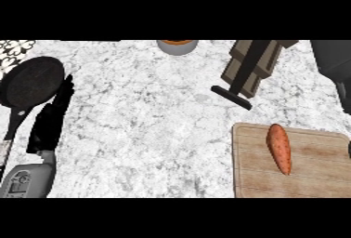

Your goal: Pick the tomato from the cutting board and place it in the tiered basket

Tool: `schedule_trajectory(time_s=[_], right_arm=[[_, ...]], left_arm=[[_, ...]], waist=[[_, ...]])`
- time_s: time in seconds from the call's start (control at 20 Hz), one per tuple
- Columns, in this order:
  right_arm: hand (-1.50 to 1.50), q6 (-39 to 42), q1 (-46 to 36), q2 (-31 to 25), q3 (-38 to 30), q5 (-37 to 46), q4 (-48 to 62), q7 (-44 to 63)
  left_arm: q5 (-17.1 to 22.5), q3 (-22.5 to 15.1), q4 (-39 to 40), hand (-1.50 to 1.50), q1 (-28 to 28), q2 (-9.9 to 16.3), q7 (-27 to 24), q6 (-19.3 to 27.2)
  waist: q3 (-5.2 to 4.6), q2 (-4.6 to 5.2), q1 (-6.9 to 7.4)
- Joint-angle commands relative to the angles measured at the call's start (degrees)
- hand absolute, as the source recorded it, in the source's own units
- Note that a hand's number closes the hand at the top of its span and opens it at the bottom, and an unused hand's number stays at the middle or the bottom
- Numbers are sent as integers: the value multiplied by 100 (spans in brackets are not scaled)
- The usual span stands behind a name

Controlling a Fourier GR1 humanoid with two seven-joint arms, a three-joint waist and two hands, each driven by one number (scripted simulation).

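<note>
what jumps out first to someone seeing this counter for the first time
The eye lands on the long orange vegetable lying lengthwise on the wooden cutting board at the lower right; it looks more like a sweet potato than a tomato. Next comes the black frying pan at the far left, with the robot's left hand open just beside it, fingers pointing up the counter. The tiered basket stands at the upper right.

L hand [49, 122] | open, fingers straight, pointing up | grey forearm [29, 179] at lower-left edge
</note>
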Motion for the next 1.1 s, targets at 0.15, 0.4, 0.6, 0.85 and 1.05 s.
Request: schedule_trajectory(time_s=[0.15, 0.4, 0.6, 0.85, 1.05], right_arm=[[-150, -1076, 489, 6, -120, -282, -629, -279], [-150, -1328, 256, 115, 157, -120, -1092, -5], [-150, -1308, 158, 119, 316, 46, -1567, 541], [-150, -700, 219, -167, 54, -194, -2374, 1089], [-150, 153, 544, -185, -105, -464, -3431, 1268]], left_arm=[[105, 172, 52, 0, -25, 139, -19, -135], [93, 177, 139, 0, 130, 81, -171, -127], [188, 294, 25, 0, 86, 238, -6, -269], [-31, 170, -45, 0, 263, 33, -38, 2], [-63, 188, -182, 0, 506, 1, -37, 80]], waist=[[1, -12, -39], [-3, -30, -65], [-1, -64, -113], [2, -95, -199], [10, -200, -385]])
